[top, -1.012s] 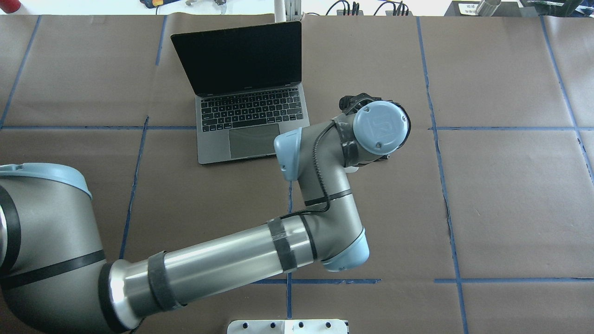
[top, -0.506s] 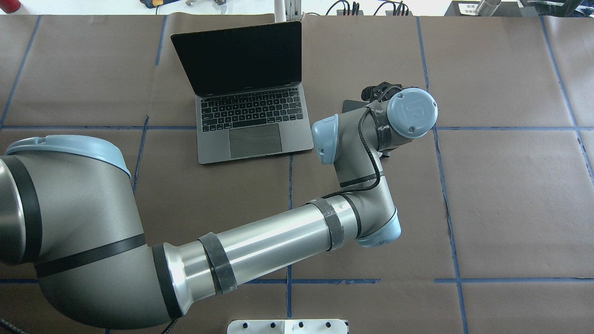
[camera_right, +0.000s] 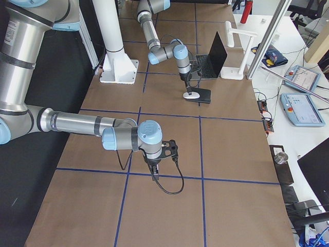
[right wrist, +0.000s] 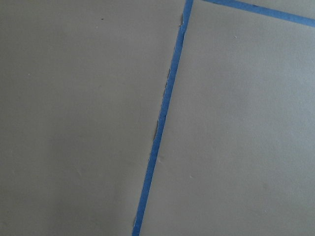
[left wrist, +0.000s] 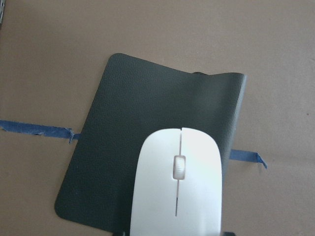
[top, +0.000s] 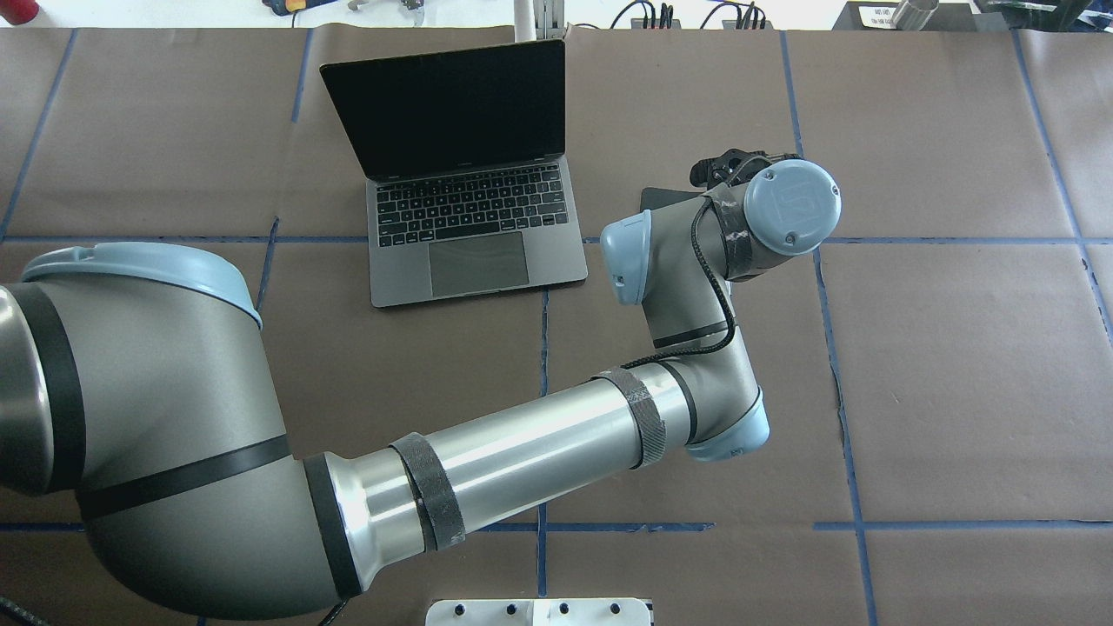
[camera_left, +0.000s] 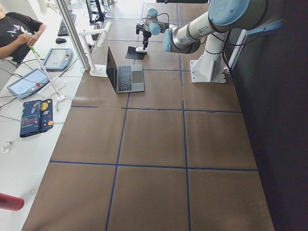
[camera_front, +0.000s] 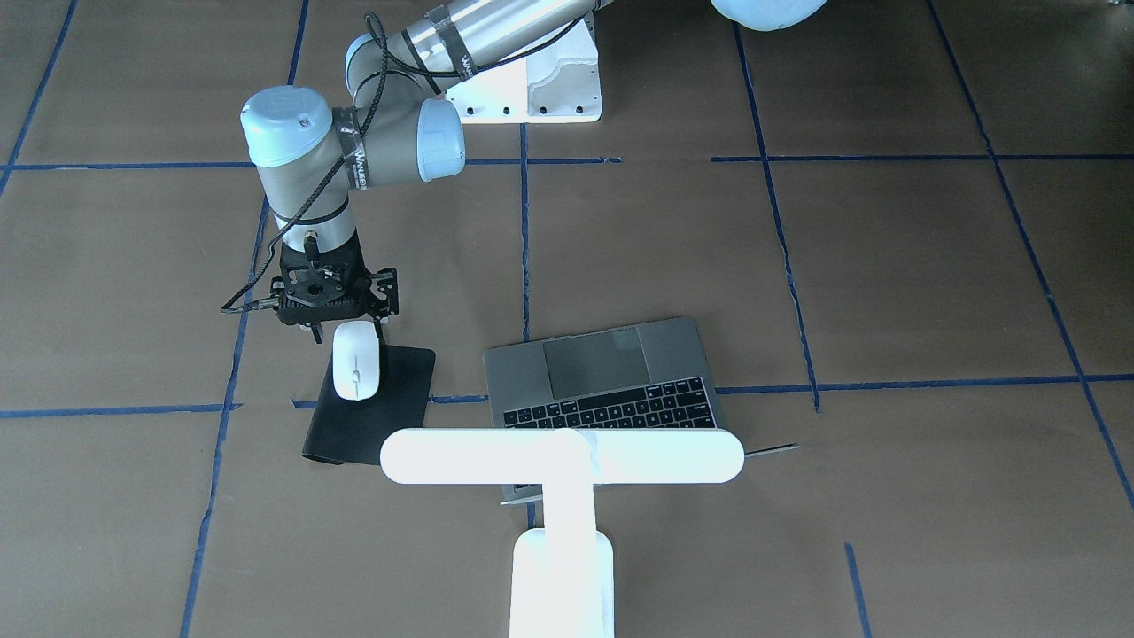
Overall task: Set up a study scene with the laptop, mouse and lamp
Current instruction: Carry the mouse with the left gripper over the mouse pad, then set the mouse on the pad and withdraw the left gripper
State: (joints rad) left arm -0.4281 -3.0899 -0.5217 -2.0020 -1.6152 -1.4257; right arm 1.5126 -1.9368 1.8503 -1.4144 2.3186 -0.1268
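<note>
My left gripper (camera_front: 350, 335) is opening around the white mouse (camera_front: 356, 372) over the near part of the black mat (camera_front: 381, 416). In the left wrist view the mouse (left wrist: 177, 187) fills the bottom centre, above the mat (left wrist: 147, 123). The grey laptop (top: 469, 217) stands open beside the mat, screen dark. The white T-shaped lamp (camera_front: 563, 456) stands behind the laptop's screen. My right gripper (camera_right: 154, 167) hangs over bare paper far from these things; I cannot tell if it is open or shut.
The white blocky mount (camera_front: 532, 84) sits at the robot's side of the table. Blue tape lines cross the brown paper. A black cable (camera_right: 172, 188) loops in the air by the right gripper. An operator (camera_left: 19, 29) and tablets are beyond the far edge.
My left arm has swung to the right and farther from the robot's base, carrying the mouse from beside the laptop to over the black mat.
</note>
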